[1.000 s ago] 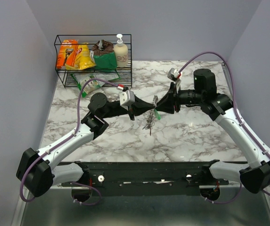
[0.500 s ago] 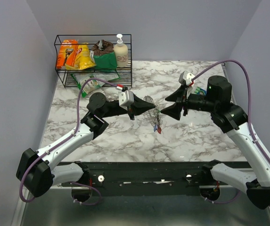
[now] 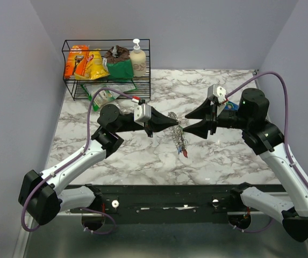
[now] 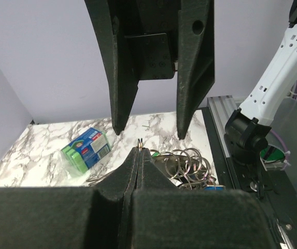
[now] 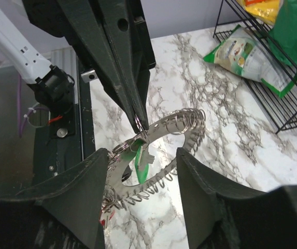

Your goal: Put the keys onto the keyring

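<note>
The keyring (image 5: pixel 177 120) is a flat metal ring crowded with small split rings; it hangs tilted above the table between my grippers (image 3: pixel 179 135). A green key (image 5: pixel 140 162) dangles inside it, and a red key (image 3: pixel 185 153) hangs at its low end. My left gripper (image 3: pixel 173 124) is shut, its tips (image 4: pixel 139 150) pinching a small ring at the keyring's edge. My right gripper (image 3: pixel 187 123) is open and empty, its fingers (image 5: pixel 81 192) spread just to the right of the keyring, not touching it. It also shows in the left wrist view (image 4: pixel 149 132).
A black wire basket (image 3: pixel 73 88) with snack packets and a soap bottle (image 3: pixel 137 58) stands at the back left. A green packet (image 3: pixel 102 98) lies before it. A blue and green box (image 4: pixel 85 149) lies on the marble behind the right arm.
</note>
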Robot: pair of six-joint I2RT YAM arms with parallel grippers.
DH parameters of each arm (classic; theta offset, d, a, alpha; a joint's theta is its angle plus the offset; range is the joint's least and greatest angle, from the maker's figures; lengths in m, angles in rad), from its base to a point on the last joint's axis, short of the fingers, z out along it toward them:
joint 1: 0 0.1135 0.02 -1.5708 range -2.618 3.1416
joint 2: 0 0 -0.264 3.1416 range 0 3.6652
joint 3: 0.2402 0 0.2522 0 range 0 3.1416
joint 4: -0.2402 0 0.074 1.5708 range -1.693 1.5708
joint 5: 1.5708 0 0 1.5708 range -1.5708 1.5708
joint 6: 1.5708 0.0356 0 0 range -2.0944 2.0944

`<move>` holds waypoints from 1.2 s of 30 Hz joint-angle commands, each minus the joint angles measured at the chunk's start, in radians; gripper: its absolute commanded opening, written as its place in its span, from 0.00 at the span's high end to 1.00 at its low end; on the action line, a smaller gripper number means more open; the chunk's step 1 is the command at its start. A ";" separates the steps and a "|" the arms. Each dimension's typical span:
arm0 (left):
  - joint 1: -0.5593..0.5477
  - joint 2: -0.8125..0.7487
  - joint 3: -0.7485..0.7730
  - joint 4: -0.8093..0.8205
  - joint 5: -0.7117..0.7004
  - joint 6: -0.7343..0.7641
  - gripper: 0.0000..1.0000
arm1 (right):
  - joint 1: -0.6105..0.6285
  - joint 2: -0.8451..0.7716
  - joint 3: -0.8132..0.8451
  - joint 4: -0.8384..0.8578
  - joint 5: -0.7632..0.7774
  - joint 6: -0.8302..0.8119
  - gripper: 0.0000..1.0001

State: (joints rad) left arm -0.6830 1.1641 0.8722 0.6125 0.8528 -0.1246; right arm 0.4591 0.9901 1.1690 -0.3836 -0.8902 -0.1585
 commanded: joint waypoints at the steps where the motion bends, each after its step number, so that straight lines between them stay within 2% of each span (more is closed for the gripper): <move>1: -0.006 -0.004 0.054 0.066 0.069 -0.021 1.00 | 0.006 -0.004 -0.002 0.075 -0.093 0.017 0.41; 7: -0.007 -0.003 0.059 0.064 0.086 -0.032 1.00 | 0.004 0.012 -0.003 0.106 -0.125 0.048 0.46; 10: -0.006 0.000 0.062 0.064 0.095 -0.040 1.00 | 0.006 0.016 -0.008 0.127 -0.139 0.069 0.57; 17: -0.007 0.005 0.068 0.069 0.098 -0.043 1.00 | 0.004 0.036 -0.022 0.167 -0.174 0.094 0.59; 23: -0.006 0.011 0.071 0.078 0.104 -0.050 1.00 | 0.006 0.053 -0.023 0.175 -0.185 0.112 0.74; 28: -0.006 0.016 0.080 0.075 0.111 -0.055 1.00 | 0.006 0.056 -0.022 0.178 -0.199 0.111 0.94; 32: -0.006 0.019 0.090 0.064 0.112 -0.052 1.00 | 0.004 0.058 -0.020 0.175 -0.193 0.108 0.99; 36: -0.006 0.009 0.103 0.015 0.109 -0.017 1.00 | 0.006 0.050 -0.022 0.167 -0.187 0.097 0.99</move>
State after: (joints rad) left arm -0.6827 1.1839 0.9192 0.6247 0.9405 -0.1768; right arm 0.4591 1.0416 1.1584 -0.2260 -1.0676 -0.0536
